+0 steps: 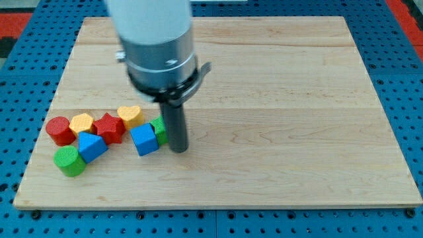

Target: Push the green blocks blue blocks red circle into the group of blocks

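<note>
**Green Block at Cluster Edge: Contact Point and Handling**

The green block (160, 130) sits just right of the blue cube (144, 139), my tip (178, 149) touching its right side. No claw exists; only a rod. Blocks appear light, rigid, likely slippery on the wooden board (297, 99). Push centrally. Red circle (59, 130) lies at cluster's left.

Blocks (106, 135) clustered at board (277, 99) lower left; my tip (178, 149) touching cluster's right edge
</note>
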`<state>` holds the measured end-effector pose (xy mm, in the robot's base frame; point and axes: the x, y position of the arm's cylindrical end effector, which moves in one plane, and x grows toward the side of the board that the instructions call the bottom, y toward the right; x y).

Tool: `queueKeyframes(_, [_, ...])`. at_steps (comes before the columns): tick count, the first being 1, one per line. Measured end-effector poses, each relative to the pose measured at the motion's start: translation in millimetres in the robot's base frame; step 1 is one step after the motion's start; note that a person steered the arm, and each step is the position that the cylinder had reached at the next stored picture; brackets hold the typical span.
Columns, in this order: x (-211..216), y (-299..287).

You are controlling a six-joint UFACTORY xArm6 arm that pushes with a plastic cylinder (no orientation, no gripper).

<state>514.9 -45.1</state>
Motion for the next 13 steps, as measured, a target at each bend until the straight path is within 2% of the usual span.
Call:
queueKeyframes(1, [-11, 11])
queueKeyframes(3, [-14, -38])
queueKeyframes(5, [-7, -18])
queueKeyframes(6, [57, -42])
queueKeyframes(7, [97, -101])
queueKeyframes(8, [75, -158])
queueKeyframes(9, [52, -176])
queueKeyframes(11, [60, -172])
queueKeyframes(12, [68, -188])
queueKeyframes(13, [44, -195])
